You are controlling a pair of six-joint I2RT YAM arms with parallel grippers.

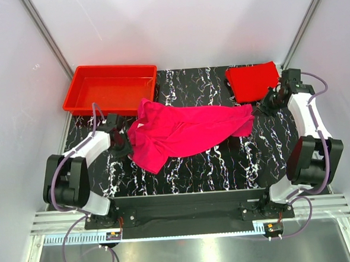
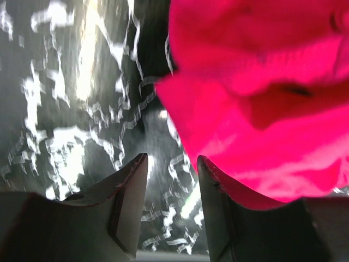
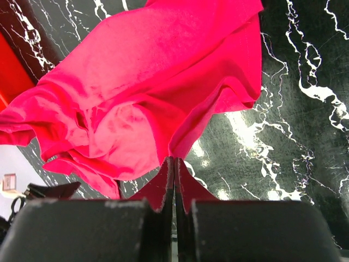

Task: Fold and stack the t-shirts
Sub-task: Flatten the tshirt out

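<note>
Pink t-shirt (image 1: pixel 187 130) lies rumpled on the table (image 1: pixel 213 170), long axis left-right. Right gripper (image 3: pixel 174 159) is clenched on its right corner. Left gripper (image 2: pixel 172 158) stands released, empty. The shirt's left edge is just to its right, so you reach that way.

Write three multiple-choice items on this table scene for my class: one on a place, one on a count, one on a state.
1. On the black marbled table, the red rectangular plastic tray sits: A far-left corner; B far-right corner; C centre.
2. T-shirts in view: A one; B two; C three.
3. The pure red cloth t-shirt is: A crumpled; B folded flat; C hanging.
Answers: A, it lies far left; B, the red one plus a magenta-pink cloth t-shirt; B, it forms a neat rectangle.
</note>
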